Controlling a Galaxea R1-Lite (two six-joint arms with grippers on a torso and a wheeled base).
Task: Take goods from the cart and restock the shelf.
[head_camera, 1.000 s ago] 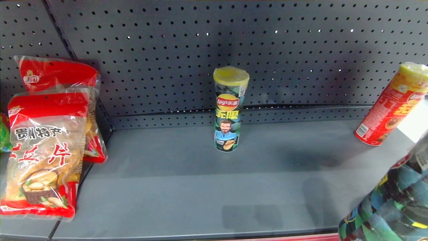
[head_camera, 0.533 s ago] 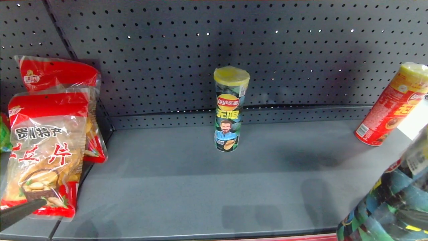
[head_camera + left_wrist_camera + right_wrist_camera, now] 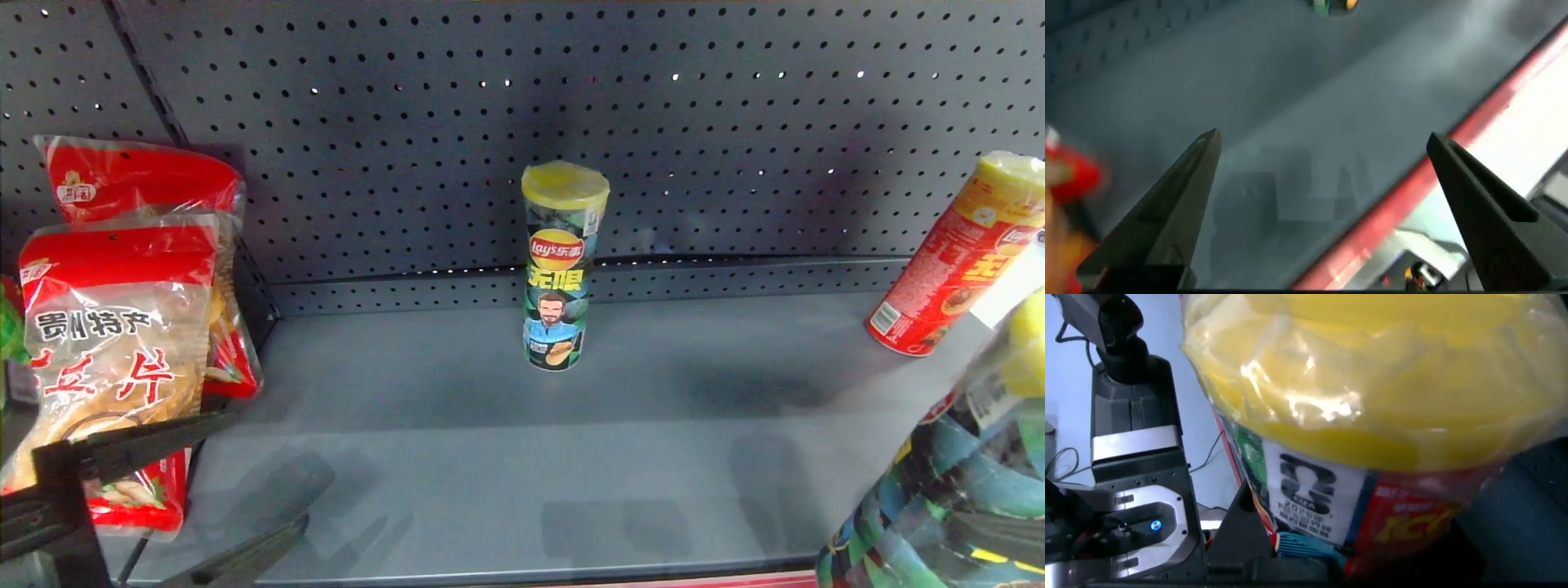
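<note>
A green-and-blue chip can [image 3: 563, 265] with a yellow lid stands upright mid-shelf, near the pegboard back. A second can of the same kind [image 3: 963, 474] hangs tilted at the lower right, in front of the shelf's edge. My right gripper [image 3: 1355, 547] is shut on it, and its yellow lid [image 3: 1372, 367] sits close to the wrist camera. My left gripper [image 3: 271, 469] is open and empty, low over the front left of the grey shelf [image 3: 490, 457]. In the left wrist view its fingers [image 3: 1200, 188] spread wide above the shelf board [image 3: 1315, 122].
A red chip can [image 3: 955, 253] stands at the shelf's far right. Red snack bags [image 3: 106, 359] stand at the left, just behind my left gripper. A red strip [image 3: 1404, 196] runs along the shelf's front edge. Bare board lies between the bags and the standing can.
My left gripper has come up into view from the lower left, over the shelf's front. The held can at the right has barely moved.
</note>
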